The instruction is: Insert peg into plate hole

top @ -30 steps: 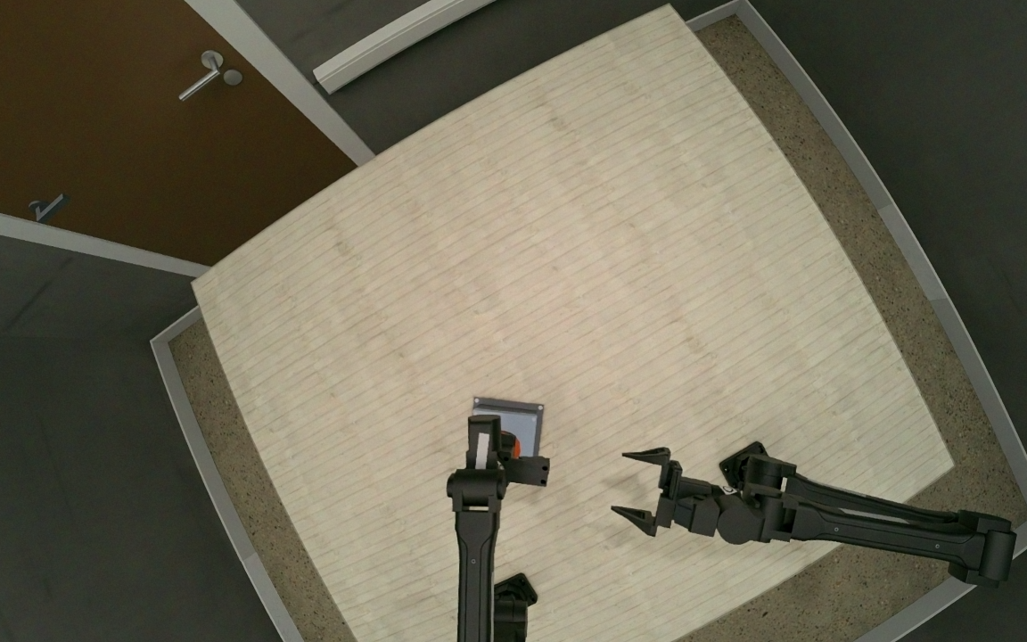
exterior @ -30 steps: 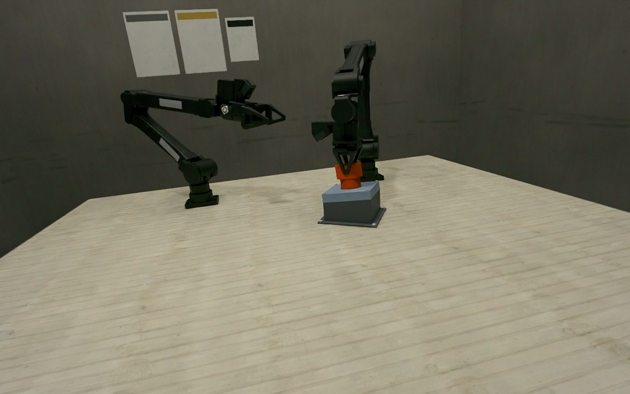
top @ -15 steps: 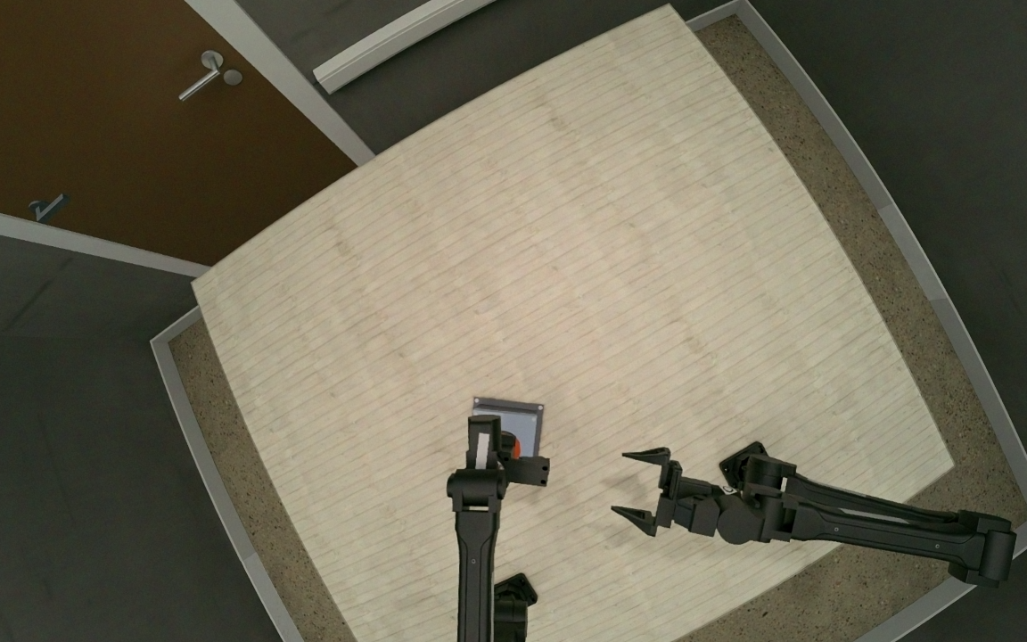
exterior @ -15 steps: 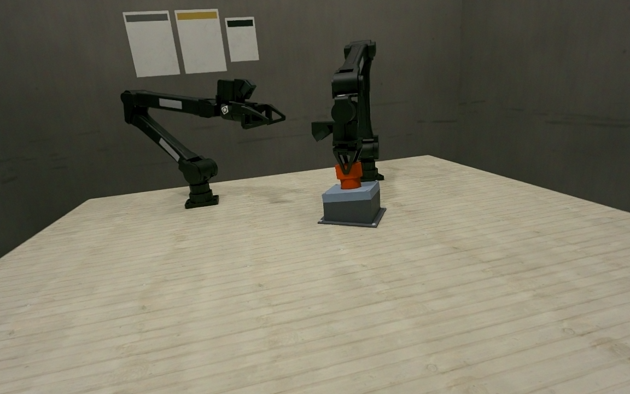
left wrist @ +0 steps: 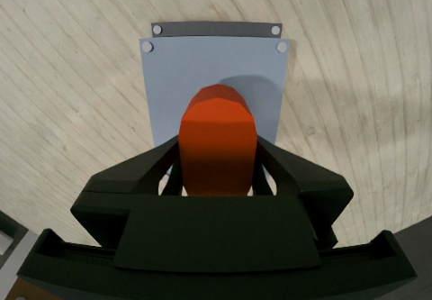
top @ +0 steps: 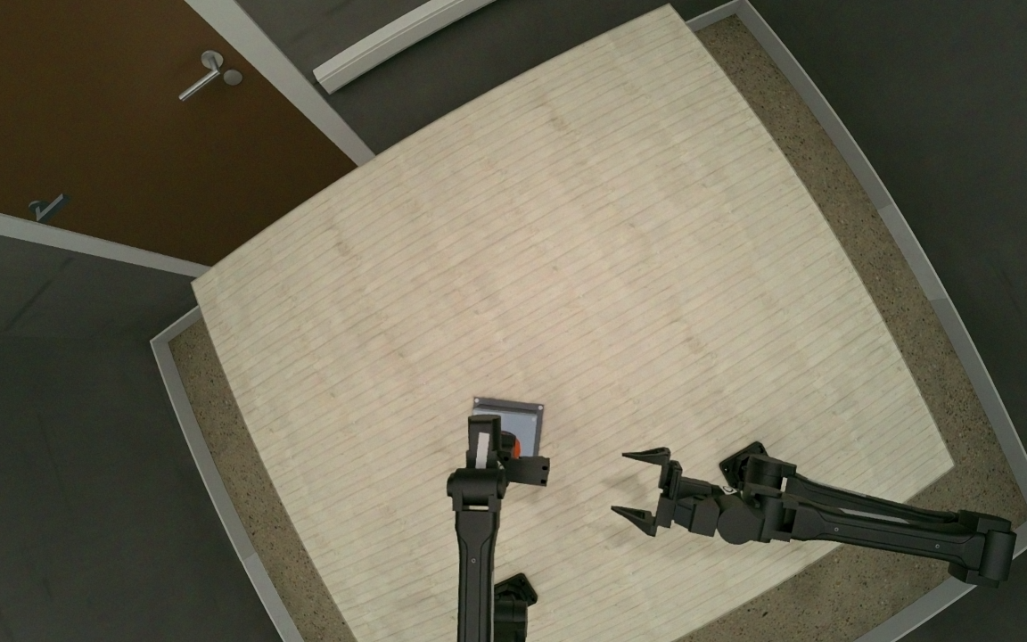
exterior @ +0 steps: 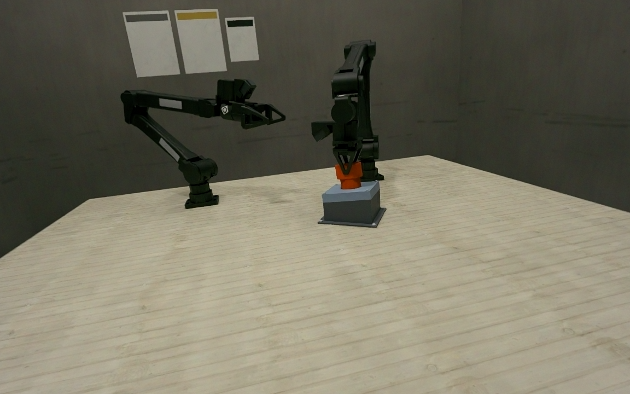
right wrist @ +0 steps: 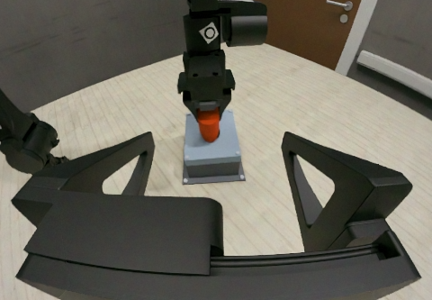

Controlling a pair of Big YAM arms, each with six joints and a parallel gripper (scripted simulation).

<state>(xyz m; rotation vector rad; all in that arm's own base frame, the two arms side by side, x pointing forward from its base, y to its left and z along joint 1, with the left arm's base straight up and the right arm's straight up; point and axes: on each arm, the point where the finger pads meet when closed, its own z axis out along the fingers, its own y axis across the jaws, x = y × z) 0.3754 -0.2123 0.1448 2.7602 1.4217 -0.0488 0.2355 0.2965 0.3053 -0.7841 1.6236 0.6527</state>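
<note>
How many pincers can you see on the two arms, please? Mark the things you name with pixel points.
2: the left pincer (top: 509, 443) (exterior: 348, 171) (left wrist: 217, 139) (right wrist: 208, 120), closed on the orange peg (top: 516, 448) (exterior: 350, 183) (left wrist: 218, 156) (right wrist: 209, 129) at the blue-grey plate (top: 527, 427) (exterior: 332, 194) (left wrist: 180, 66) (right wrist: 229, 142), and the right pincer (top: 617, 481) (exterior: 275, 117) (right wrist: 218, 139), open above the table (top: 581, 279) (exterior: 258, 294) (left wrist: 67, 66) (right wrist: 270, 79).

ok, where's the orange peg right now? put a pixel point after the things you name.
In the exterior view, the peg (top: 515, 448) (exterior: 350, 180) (left wrist: 218, 151) (right wrist: 209, 126) is right of centre, between the left gripper's fingers (exterior: 346, 168), its lower end at the blue-grey plate's (top: 523, 423) (exterior: 329, 194) (left wrist: 180, 66) (right wrist: 198, 150) top.
</note>
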